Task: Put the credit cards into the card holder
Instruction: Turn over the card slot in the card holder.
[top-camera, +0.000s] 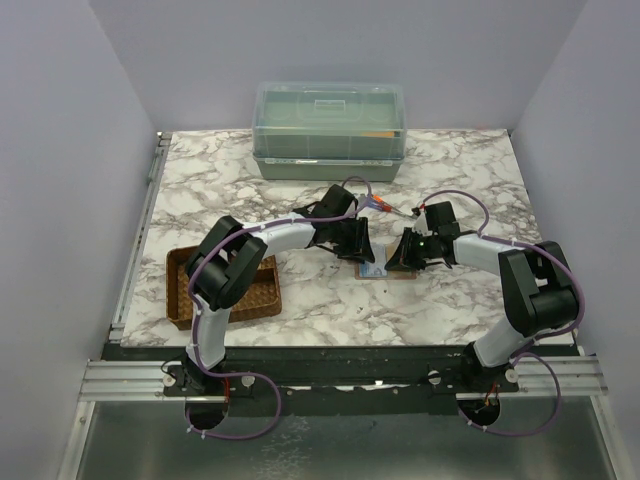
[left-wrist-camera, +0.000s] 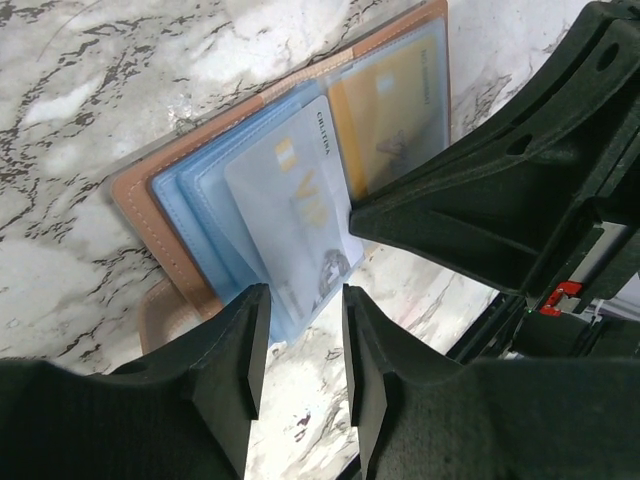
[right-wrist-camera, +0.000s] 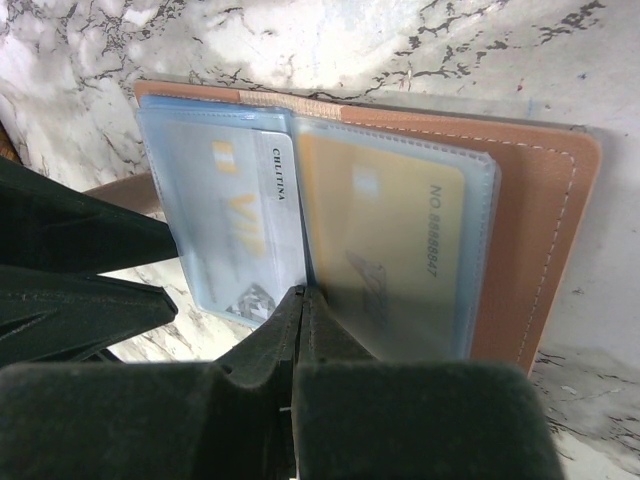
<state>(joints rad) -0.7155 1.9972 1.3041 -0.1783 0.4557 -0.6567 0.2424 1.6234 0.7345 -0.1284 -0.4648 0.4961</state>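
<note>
The left gripper (left-wrist-camera: 300, 335) stands narrowly parted at the edge of the silver card (left-wrist-camera: 290, 200). The right gripper (right-wrist-camera: 300, 300), closed, rests on the card holder (right-wrist-camera: 540, 230).

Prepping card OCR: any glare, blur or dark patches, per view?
Left wrist: silver card fairly sharp, but the clear sleeves haze it with sheen; near fingers dark and soft. Right wrist: number on the gold card readable, sleeve glare washes out the rest. Top: light even, shadows soft, holder tiny and mostly hidden by the arms.
</note>
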